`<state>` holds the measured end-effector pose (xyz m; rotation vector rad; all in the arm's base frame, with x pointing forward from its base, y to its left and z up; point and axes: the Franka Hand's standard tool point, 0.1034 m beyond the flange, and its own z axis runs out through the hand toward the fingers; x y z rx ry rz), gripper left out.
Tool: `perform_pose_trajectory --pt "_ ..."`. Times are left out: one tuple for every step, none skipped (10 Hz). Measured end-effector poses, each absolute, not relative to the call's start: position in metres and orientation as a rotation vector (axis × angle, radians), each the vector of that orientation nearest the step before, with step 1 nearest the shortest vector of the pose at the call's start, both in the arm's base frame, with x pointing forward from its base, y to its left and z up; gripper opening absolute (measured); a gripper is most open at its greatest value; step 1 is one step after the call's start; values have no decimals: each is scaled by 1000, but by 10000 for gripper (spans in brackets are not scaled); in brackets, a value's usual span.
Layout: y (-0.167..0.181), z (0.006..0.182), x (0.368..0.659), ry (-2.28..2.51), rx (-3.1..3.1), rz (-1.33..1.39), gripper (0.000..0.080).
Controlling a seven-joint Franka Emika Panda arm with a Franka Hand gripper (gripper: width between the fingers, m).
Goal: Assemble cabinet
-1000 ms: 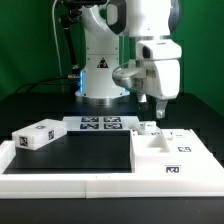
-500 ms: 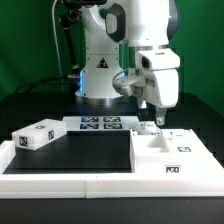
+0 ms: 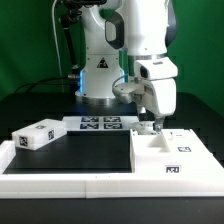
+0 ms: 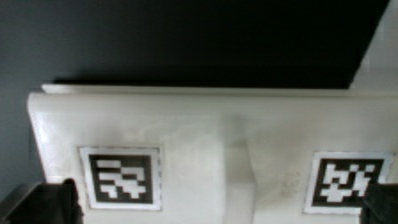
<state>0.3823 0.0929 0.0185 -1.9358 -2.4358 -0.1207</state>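
The white cabinet body lies at the exterior view's right, an open box with small markers on its walls. My gripper hangs just above its far left corner. In the wrist view the gripper is open, and its dark fingers stand wide apart at either side of a white cabinet part that bears two markers. I cannot tell whether the fingers touch it. A separate white block with markers lies at the exterior view's left.
The marker board lies flat at the back, in front of the robot base. A long low white border rail runs along the front. A black mat lies between the block and the cabinet body.
My gripper has come down, close to the cabinet body's far corner. The parts on the table have not moved.
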Motion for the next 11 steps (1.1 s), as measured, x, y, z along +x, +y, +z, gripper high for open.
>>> perform_pose_trajectory --pt "93 18 382 -2435 -1935 -119 668" --pt "92 16 381 -2430 -1935 -115 668" --pt "92 13 380 -2423 -1937 -110 529" --pt "91 12 380 -2420 -1937 -108 394" --pt "90 11 379 -2417 -1939 -106 394" --pt "90 12 380 -2415 -1942 -106 199" --pt "90 12 380 -2414 -1944 -107 73" --pt "90 12 380 -2414 -1944 -107 68" --pt "90 12 380 -2414 -1944 -107 68" --pt "90 12 380 -2414 -1944 -107 68" --pt "90 12 380 -2414 -1944 -107 68"
